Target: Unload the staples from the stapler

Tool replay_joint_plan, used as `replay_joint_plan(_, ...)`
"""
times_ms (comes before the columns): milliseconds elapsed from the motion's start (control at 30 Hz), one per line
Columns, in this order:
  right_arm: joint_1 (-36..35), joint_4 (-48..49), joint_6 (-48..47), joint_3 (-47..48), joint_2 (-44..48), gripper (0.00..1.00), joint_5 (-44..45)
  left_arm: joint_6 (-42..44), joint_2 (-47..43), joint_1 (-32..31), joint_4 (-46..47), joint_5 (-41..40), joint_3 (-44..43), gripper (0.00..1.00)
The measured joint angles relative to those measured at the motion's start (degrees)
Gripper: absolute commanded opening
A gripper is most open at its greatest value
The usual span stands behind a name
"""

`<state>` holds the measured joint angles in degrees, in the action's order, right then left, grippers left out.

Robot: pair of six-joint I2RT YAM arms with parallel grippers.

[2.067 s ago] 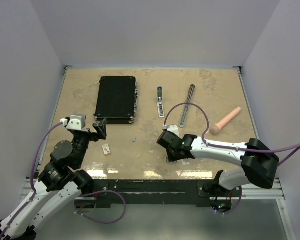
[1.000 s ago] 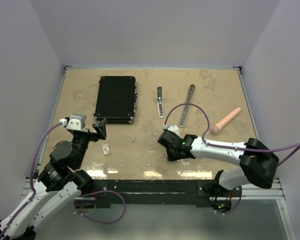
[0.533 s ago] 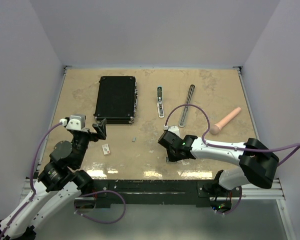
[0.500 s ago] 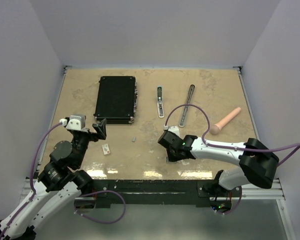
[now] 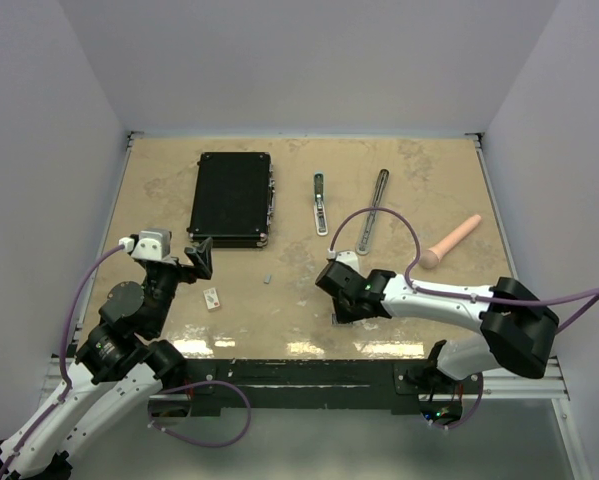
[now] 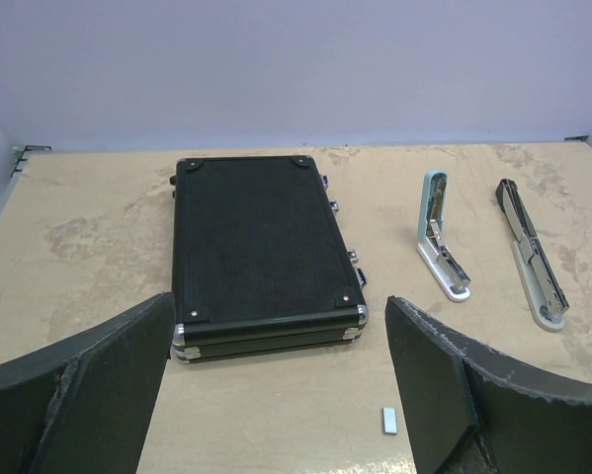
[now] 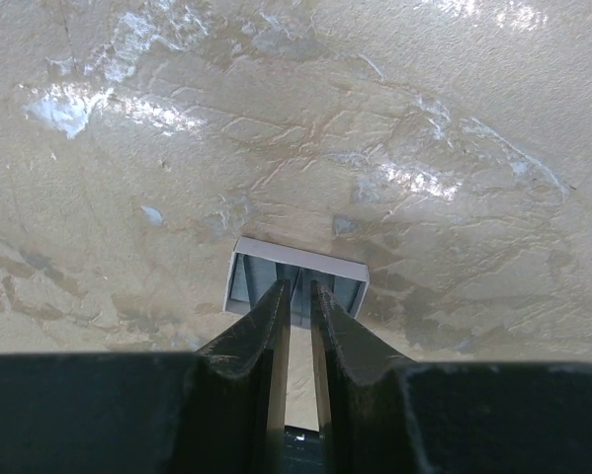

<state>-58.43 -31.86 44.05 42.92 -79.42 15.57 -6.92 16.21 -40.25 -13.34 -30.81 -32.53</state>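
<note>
Two staplers lie at the back: a short one, opened up, and a longer one (image 5: 372,211), which also show in the left wrist view. My right gripper (image 5: 341,312) points down at the table, its jaws almost together on a silvery block of staples (image 7: 297,278) at its tips (image 7: 300,291). Another tiny staple piece (image 5: 267,279) lies loose, also in the left wrist view (image 6: 389,420). My left gripper (image 5: 201,258) is wide open and empty (image 6: 276,385).
A flat black case (image 5: 231,198) lies at the back left, right ahead of my left gripper (image 6: 261,247). A small white box (image 5: 212,298) lies near my left arm. A pink cylinder (image 5: 451,242) lies at the right. Walls enclose the table.
Almost nothing. My right gripper stays down on the staple block with only a slight shift. The left arm has not moved.
</note>
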Motion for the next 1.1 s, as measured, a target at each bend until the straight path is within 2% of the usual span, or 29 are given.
replay_joint_plan(1100,0.0,1.2,0.6,1.0,-1.9,0.14,0.0,0.0,0.0,0.0,0.0,0.0,0.0,0.91)
